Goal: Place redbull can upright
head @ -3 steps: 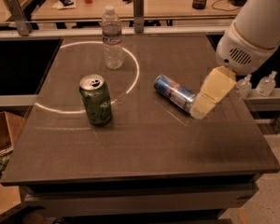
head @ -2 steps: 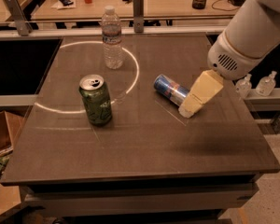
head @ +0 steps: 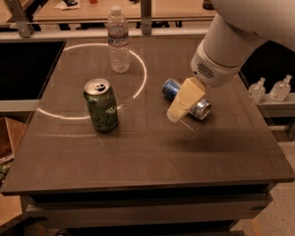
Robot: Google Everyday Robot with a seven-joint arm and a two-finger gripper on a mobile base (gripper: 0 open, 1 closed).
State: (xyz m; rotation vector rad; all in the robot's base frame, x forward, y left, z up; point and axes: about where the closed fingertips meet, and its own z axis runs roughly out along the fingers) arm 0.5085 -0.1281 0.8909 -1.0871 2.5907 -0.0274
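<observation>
The arm is swinging in toward the redbull can, closer than a second ago. Above the table (head: 152,166), the gripper (head: 179,109) is hovering over the redbull can (head: 201,109), which is lying on its side just beyond the green can's right. I cannot tell how the jaws stand. They should be straddling the can's middle squarely before closing.

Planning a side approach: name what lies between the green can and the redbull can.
Camera view: only bare table with a white ring line; the gripper is at the redbull can.
</observation>
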